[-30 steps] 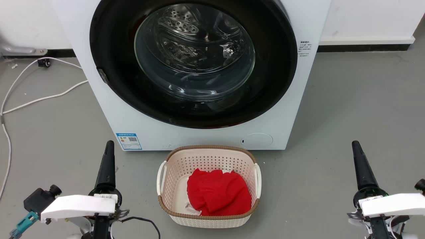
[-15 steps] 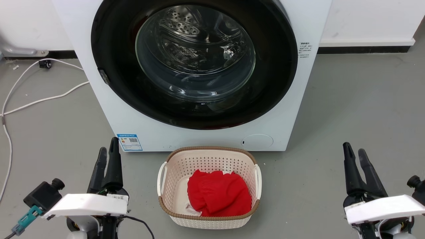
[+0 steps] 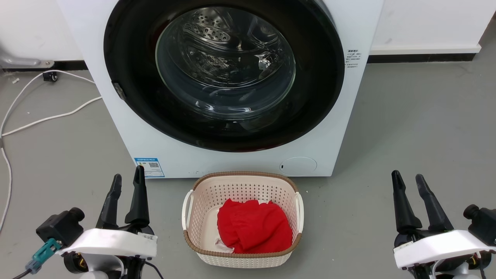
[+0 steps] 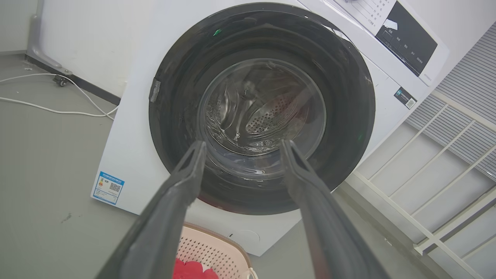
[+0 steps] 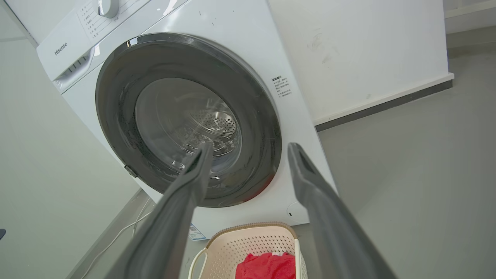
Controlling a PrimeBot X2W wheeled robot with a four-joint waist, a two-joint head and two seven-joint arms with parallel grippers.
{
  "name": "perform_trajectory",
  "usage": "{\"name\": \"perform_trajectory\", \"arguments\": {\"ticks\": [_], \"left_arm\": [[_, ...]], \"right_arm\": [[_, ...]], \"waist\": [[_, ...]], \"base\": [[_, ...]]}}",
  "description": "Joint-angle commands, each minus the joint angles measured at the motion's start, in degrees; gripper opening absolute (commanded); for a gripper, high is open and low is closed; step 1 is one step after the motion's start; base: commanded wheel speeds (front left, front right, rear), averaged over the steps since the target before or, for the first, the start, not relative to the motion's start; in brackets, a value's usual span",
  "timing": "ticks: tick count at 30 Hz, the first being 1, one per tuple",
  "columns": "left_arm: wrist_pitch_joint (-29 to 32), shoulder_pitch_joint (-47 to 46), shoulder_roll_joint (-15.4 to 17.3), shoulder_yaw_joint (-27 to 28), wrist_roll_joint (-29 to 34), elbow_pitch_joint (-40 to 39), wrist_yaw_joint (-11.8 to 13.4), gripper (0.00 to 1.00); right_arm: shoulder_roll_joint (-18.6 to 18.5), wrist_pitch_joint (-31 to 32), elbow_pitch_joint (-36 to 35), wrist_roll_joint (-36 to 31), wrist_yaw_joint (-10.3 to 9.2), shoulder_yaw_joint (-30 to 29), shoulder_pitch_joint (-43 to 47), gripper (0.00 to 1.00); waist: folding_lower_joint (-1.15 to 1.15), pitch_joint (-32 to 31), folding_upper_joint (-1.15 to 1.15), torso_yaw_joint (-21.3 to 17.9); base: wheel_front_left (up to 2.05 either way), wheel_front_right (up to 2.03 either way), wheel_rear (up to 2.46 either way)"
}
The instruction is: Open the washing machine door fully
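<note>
Both your left gripper [image 3: 128,173] and right gripper [image 3: 407,174] hang parted and empty, well short of the door [image 3: 317,77], shut flush on the machine [image 3: 217,161], so you're at the approach: reach its rim, then pull outward.

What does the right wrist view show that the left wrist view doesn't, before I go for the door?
Right wrist view: the dial, the Hisense lettering and the drawer grip. Left wrist view: the dark display panel and a slatted wall panel. Both: the washing machine door shut flush, the basket holding red cloth, and, on the right gripper and left gripper, jaws apart.
</note>
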Motion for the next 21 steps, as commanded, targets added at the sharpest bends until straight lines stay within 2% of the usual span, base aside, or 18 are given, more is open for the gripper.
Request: {"name": "perform_trajectory", "arguments": {"ticks": [1, 21], "left_arm": [[-0.59, -0.17, 0.27, -0.05, 1.71, -0.39, -0.15, 1.00], [-3.23, -0.03, 0.83, -0.50, 16.69, 0.42, -0.16, 1.00]], "right_arm": [[0.10, -0.08, -0.88, -1.59, 0.00, 0.08, 0.07, 1.00], [0.23, 0.80, -1.92, -15.11, 0.00, -0.74, 1.34, 1.00]], "waist": [[0.00, -0.02, 0.00, -0.02], [0.00, -0.48, 0.00, -0.25]], "base": [[0.00, 0.00, 0.00], [0.00, 0.00, 0.00]]}}
